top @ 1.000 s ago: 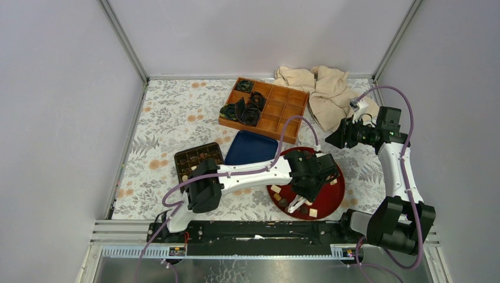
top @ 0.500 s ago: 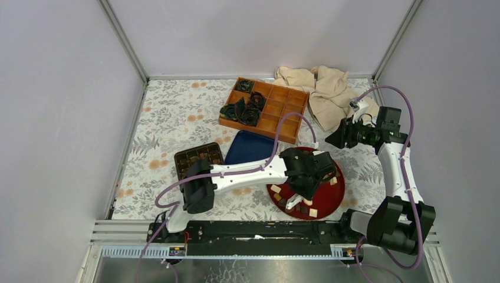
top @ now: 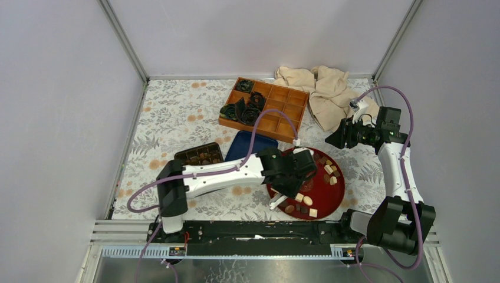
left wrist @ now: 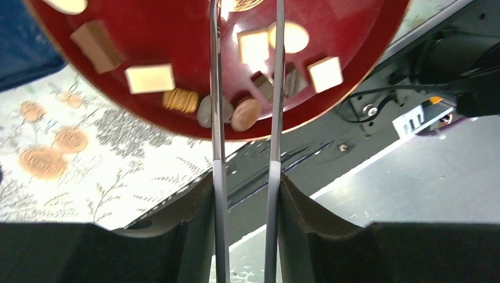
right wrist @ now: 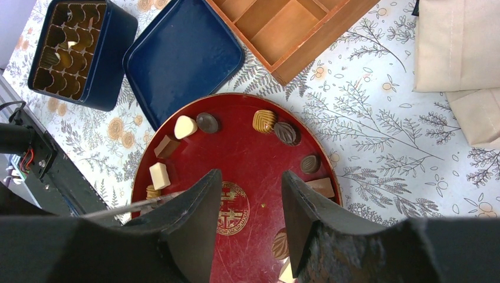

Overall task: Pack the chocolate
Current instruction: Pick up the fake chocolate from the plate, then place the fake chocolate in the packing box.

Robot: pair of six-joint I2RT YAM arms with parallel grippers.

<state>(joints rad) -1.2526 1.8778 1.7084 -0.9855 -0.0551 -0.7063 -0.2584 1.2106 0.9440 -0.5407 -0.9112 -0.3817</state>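
— Red plate [right wrist: 236, 147], near the arms on the floral surface [top: 177, 112]: is that where the chocolate [right wrist: 159, 175] lies?
— Most of it, yes. White squares, brown ovals and a ridged gold piece are scattered apart around the plate's gold emblem [right wrist: 233, 206]. A few pieces already sit in the gold cells of the dark blue box [right wrist: 116, 59], left of the plate, with a flat blue lid [right wrist: 183, 56] between them.
— And the left hand [left wrist: 245, 17]?
— Over the near-left part of the plate. Its two fingers [left wrist: 216, 88], thin as blades, run parallel with a clear gap, and a round brown piece lies on the plate below that gap. I see nothing pinched, though the tips run off the top of the wrist view.
— The right hand [right wrist: 250, 177]?
— High off the plate's far right edge, jaws spread, nothing between them.
— Behind?
— A wooden compartment tray [top: 283, 103] with black paper cups [top: 244, 112] in its left cells, and a beige cloth [top: 321, 88] in the back right corner.
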